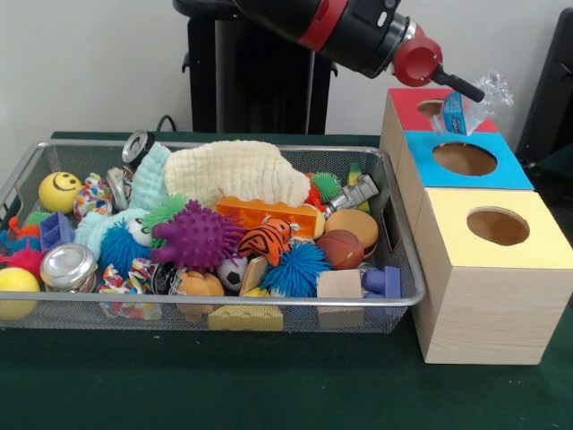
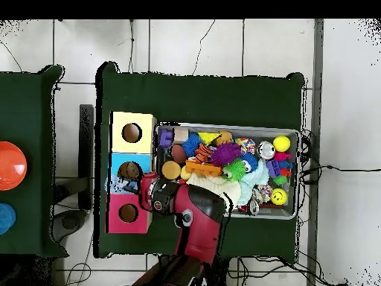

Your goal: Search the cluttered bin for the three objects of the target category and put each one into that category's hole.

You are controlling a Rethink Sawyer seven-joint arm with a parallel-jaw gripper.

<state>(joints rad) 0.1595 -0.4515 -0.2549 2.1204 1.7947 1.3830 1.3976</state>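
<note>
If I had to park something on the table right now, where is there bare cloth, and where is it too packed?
Bare green cloth runs along the near side of the wire bin and in front of the yellow box. In the overhead view, a wide strip lies beyond the bin. The bin itself is packed, and it nearly abuts the boxes.

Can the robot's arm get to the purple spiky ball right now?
Probably not yet. The purple spiky ball lies on top of the pile with nothing over it, but the gripper is over at the red box, holding a crinkly packet.
</note>
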